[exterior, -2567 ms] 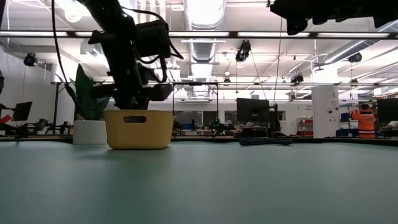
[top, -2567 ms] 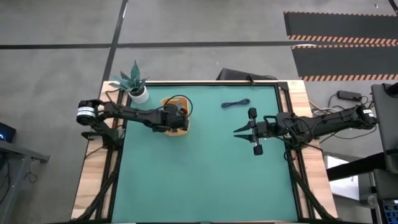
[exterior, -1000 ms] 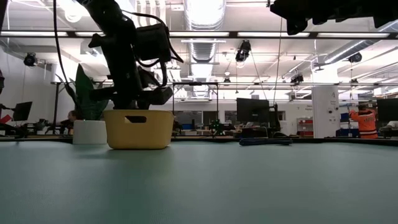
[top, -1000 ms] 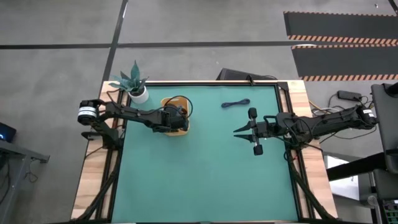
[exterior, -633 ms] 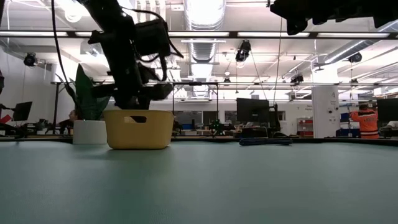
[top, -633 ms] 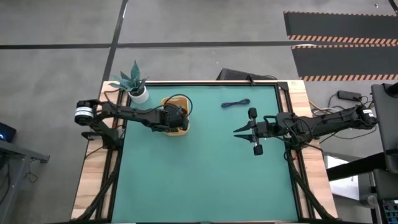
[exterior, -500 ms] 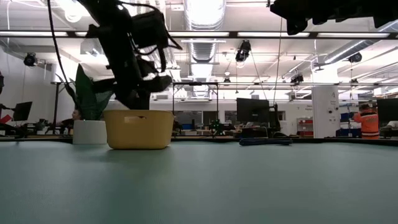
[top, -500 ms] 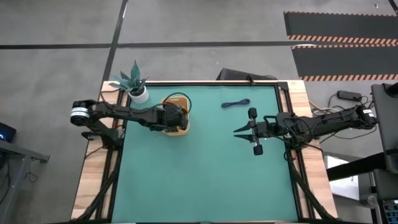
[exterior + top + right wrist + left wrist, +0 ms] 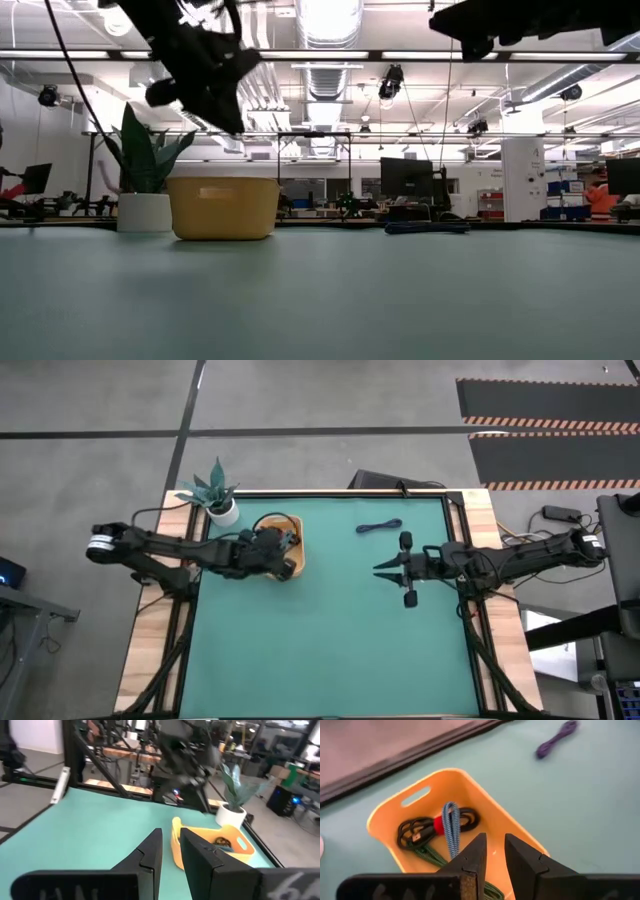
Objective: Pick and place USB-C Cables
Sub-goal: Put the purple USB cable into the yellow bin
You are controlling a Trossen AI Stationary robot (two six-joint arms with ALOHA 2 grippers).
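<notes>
The yellow tray (image 9: 515,832) stands at the table's far left and also shows in the high view (image 9: 296,560). In it lie a black cable with a red band (image 9: 415,831), a teal-blue cable (image 9: 451,827) and a dark green cable (image 9: 427,854). A blue-purple cable (image 9: 378,527) lies on the green mat to the right of the tray. My left gripper (image 9: 494,851) hangs shut and empty above the tray's near-left side (image 9: 283,542). My right gripper (image 9: 380,569) waits shut and empty at mid-table right, near the blue-purple cable.
A potted plant (image 9: 218,495) stands at the far left corner beside the tray. The green mat (image 9: 330,640) spreads toward the near edge. Dark frame rails run along the table's edges.
My left gripper has risen out of the yellow tray and drawn back toward the table's left edge, tipping as it went. It carries nothing. The cables stay in the tray.
</notes>
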